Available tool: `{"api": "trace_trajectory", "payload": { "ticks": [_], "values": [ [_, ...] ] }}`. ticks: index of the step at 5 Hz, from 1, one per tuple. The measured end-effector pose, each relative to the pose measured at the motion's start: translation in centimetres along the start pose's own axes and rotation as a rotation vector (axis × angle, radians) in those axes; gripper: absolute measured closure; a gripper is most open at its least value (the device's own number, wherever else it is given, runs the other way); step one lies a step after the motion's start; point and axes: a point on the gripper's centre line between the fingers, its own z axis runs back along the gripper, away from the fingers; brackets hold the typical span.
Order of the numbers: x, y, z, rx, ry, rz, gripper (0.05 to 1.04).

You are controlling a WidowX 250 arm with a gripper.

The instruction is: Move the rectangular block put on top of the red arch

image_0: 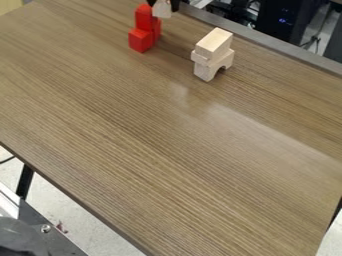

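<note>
At the top edge of the view, the gripper hangs with its black fingers on either side of a pale block, shut on it. The pale block is just right of the upper part of a red stack; whether they touch is unclear. A red cube-like block forms the stack's lower front, and the red arch's opening cannot be made out. To the right, a light wooden rectangular block lies on top of a wooden arch stack, whose opening faces the lower right.
The brown wood-grain table spreads below and left of the blocks. Its grey back edge runs diagonally behind them, with dark equipment beyond. A metal-edged surface stands at lower left.
</note>
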Motion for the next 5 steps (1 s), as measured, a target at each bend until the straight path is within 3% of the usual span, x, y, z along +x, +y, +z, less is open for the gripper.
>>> {"api": "trace_trajectory", "payload": {
  "ticks": [2,3,4,5],
  "values": [
    [-0.2,0.7,0.9,-0.022,-0.018,-0.004,0.551],
    [-0.8,1.1,0.6,-0.019,-0.008,-0.014,0.551],
    [-0.2,1.5,1.9,-0.013,-0.042,-0.016,0.551],
    [-0.2,2.0,1.9,-0.005,-0.042,-0.015,0.551]
  ]
}}
